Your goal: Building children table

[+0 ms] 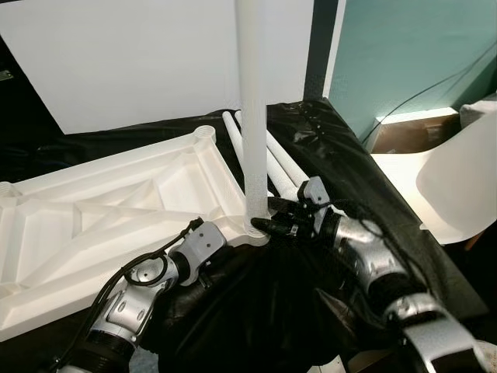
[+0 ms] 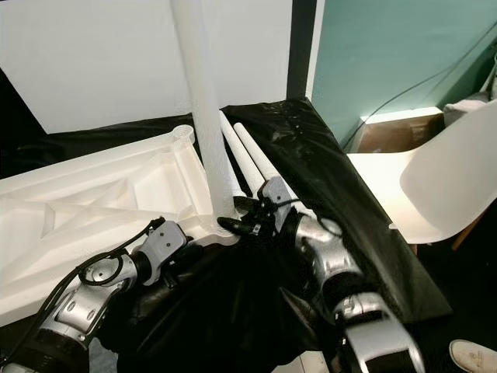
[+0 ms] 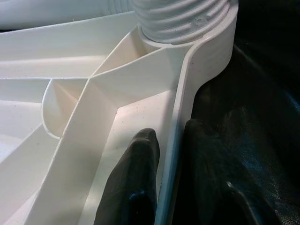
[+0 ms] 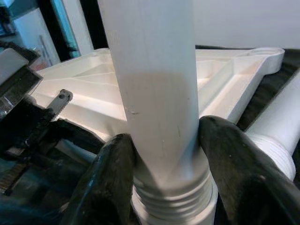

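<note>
Right gripper (image 4: 164,154) clenched round upright leg (image 1: 254,116) just above threads (socket corner); left gripper (image 3: 171,178) pinching tabletop (image 1: 93,225) rim.

Tabletop (image 1: 116,210) and upright leg (image 1: 253,116): white matt plastic, leg threaded at base. Underlying sheet (image 1: 342,155): glossy black plastic.

A white chair (image 2: 450,194) stands beside black sheeting (image 2: 326,155), before a teal wall (image 2: 388,54).
</note>
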